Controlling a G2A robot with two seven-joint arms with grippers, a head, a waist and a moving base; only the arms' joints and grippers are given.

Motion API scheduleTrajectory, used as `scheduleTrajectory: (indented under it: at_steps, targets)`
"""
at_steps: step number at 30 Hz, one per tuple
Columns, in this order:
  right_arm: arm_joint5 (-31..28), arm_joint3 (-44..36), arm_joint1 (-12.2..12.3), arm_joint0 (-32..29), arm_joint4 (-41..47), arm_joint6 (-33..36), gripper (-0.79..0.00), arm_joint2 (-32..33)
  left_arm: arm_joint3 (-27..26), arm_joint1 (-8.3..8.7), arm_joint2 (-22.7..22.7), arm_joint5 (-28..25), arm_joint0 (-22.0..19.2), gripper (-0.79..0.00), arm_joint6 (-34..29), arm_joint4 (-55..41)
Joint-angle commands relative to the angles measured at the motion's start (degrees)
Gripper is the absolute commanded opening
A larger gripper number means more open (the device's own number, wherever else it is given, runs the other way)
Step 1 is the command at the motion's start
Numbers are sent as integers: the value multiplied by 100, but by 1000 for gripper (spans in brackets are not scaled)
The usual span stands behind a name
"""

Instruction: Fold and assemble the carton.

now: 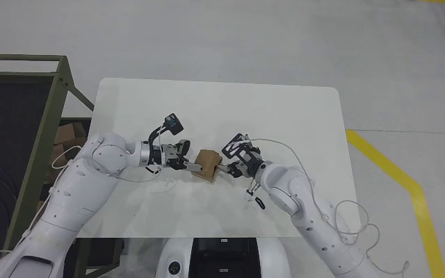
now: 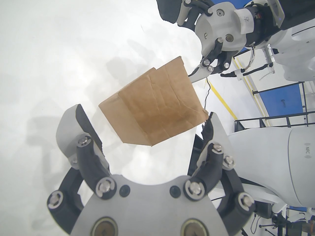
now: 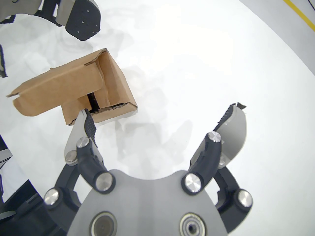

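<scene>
Top view: carton (image 1: 206,166) flanked on both sides

It lies on the white surface (image 1: 278,118), about midway between the front and back edges. Left tool (image 1: 188,157) gapes wide just beside one end. Right tool (image 1: 227,160), also spread, has one finger at the open end.

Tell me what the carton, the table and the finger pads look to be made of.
Carton: brown corrugated cardboard, matt; its cut edges show fluting and its faces are creased.
Table: white, smooth, faintly glossy top that carries soft shadows; perhaps laminate or painted board, I cannot tell which.
Finger pads: black, matt, dimpled, frayed at the rims; probably rubber or dense foam.
</scene>
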Motion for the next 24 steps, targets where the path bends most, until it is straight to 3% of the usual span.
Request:
scheduleTrajectory:
  at_steps: [1,11,14,17,18,24]
  targets:
    - [53,-57,7,-41,-26,-42,0,41,9,0,-17,120,46,0,120,-37]
    - [58,-589,90,-449,-244,-354,0,327,428,-3,49,543,-100,0,-386,-1077]
    - [7,-591,84,-436,-315,-369,0,240,482,-29,167,741,-215,-132,-496,-1164]
    - [27,-531,64,-368,-365,-359,0,142,521,-55,282,899,-319,-212,-553,-1122]
    - [36,-516,57,-347,-368,-359,0,116,542,-64,313,945,-346,-283,-550,-1118]
    - [132,-477,36,-311,-379,-452,0,72,680,-98,429,985,-441,-385,-519,-1093]
